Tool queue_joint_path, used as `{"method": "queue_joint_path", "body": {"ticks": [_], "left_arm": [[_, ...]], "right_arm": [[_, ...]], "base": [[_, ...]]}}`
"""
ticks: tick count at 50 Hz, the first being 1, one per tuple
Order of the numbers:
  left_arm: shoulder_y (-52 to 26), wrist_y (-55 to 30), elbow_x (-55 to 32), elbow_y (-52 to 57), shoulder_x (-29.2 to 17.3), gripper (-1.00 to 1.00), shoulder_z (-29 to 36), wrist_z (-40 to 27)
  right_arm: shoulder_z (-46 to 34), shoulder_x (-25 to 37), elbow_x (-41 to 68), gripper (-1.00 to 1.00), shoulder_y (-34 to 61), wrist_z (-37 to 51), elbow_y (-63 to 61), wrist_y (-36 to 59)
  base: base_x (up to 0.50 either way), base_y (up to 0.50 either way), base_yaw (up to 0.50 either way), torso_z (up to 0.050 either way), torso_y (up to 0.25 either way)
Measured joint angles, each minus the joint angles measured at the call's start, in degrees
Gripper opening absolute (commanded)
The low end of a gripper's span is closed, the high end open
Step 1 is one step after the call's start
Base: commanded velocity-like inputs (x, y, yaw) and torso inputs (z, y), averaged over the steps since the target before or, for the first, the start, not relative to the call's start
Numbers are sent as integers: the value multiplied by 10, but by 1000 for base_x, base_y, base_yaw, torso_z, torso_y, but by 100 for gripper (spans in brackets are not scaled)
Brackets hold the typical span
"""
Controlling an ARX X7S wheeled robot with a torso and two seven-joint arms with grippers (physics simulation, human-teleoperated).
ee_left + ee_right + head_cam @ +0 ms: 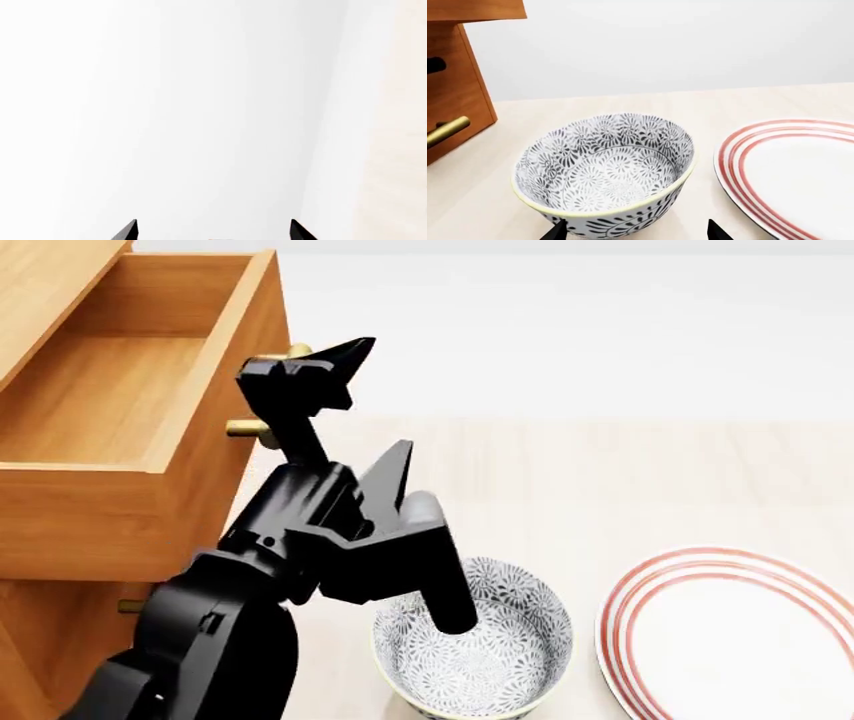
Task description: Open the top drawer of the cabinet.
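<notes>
1. The top drawer (127, 400) stands pulled well out of the cabinet (54, 640); I look down into its bare wooden inside from the head view. I judge the opening as good as done.
2. My left end effector (358, 400) sits just beside the drawer front, near its brass handle (267, 390). Fingers spread, one tip above and one below, nothing pinched between them. Whether a finger touches the handle, I cannot tell.
3. Left wrist view shows only white wall and two dark fingertips apart, so no help on contact.
4. My right end effector (634, 231): fingertips spread, holding nothing, just in front of the patterned bowl (607, 175).
5. What is left, in my judgement: back the left arm off from the handle, perhaps pull a little further if full extension is wanted.
6. Edges: the drawer overhangs the desk (601, 480) at my left. A lower handle (446, 131) juts out underneath.
7. Open room: bare desk beyond the bowl. The red-ringed plate (734, 630) lies near the bowl on the right; it limits a low sweep.
</notes>
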Motion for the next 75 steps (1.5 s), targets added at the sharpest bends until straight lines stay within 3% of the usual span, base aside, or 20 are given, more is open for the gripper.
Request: {"method": "queue_joint_path", "body": {"ticks": [15,35,53,75], "left_arm": [[3,-69,-28,129,28,100,-27,29],[-55,-221,-83,289,38,100,-51,26],[-111,-244,-205,214,37,100,-169,-17],[-155,-169,-296,32,22,100,-234,-73]], "right_arm": [[-2,1,3,100,1,3,1,2],[-3,2,8,100,4,9,4,6],[-7,4,11,100,5,13,6,10],[-12,6,14,100,6,15,6,13]], "base": [[0,0,0,0,0],[0,0,0,0,0],[0,0,0,0,0],[0,0,0,0,0]]}}
